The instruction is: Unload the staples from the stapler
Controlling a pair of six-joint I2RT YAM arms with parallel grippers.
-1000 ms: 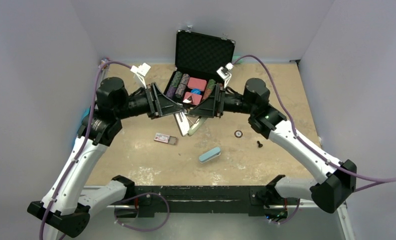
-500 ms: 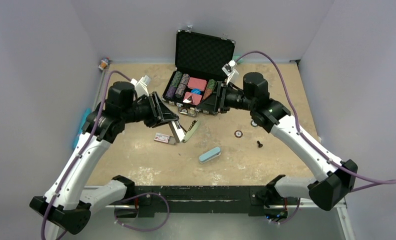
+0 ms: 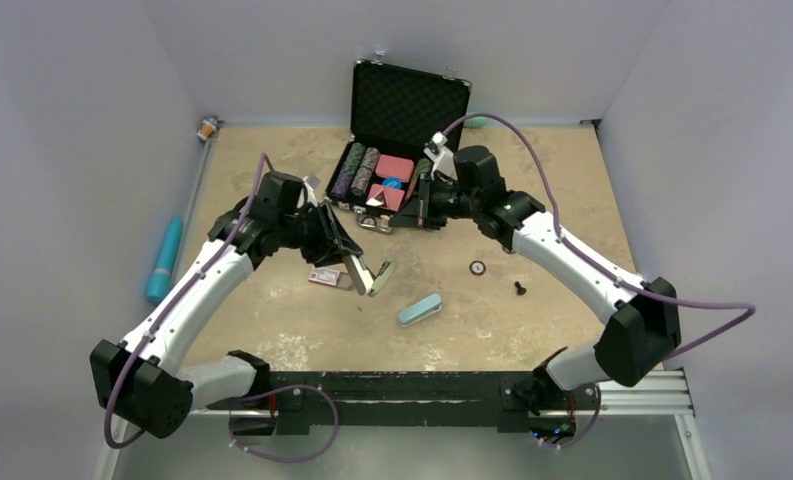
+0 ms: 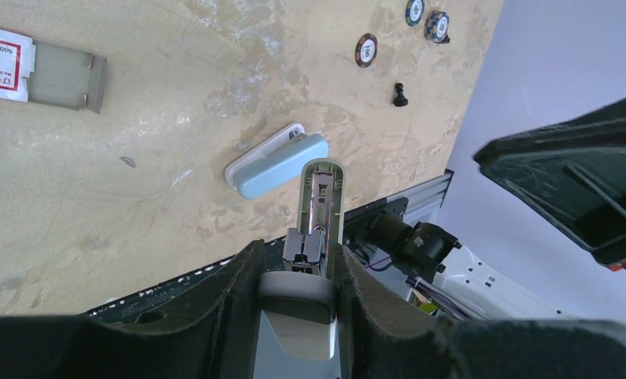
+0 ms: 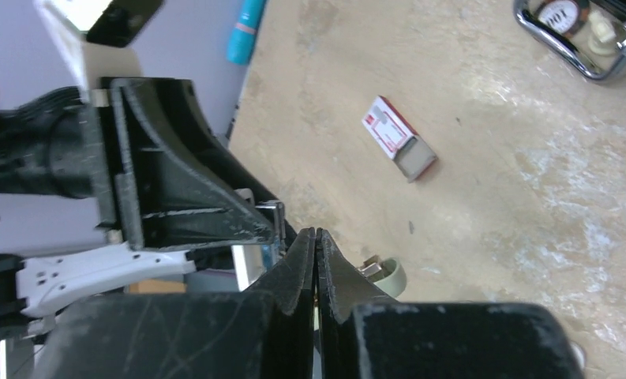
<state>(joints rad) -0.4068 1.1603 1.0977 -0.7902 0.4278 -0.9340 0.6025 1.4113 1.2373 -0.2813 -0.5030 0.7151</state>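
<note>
The stapler point(image 4: 323, 185) was held in the left pincer point(image 4: 298, 264), which was clenched on its grey rear part from both sides. The stapler was swung open, and its long arm with the silvery channel was pointed straight ahead of the fingertips, above the table point(image 4: 175, 95). The staples were not made out as a separate strip. If any were there, they were inside that channel just ahead of the left pincer, but this could not be told. The right pincer point(image 5: 316, 241) was clenched, finger against finger, with nothing seen between, and it was apart from the stapler. A pale blue block point(image 4: 276, 163) and a small red and white box point(image 4: 25, 69) were lying on the table beyond the left pincer.

Some trouble could be expected from here. Because the stapler was gripped only at the rear, it could be turned or pushed out of the left pincer by any pressure on the far end. A thin strip could also be broken or dropped by the wide fingers, and the pieces would be scattered on the table.
</note>
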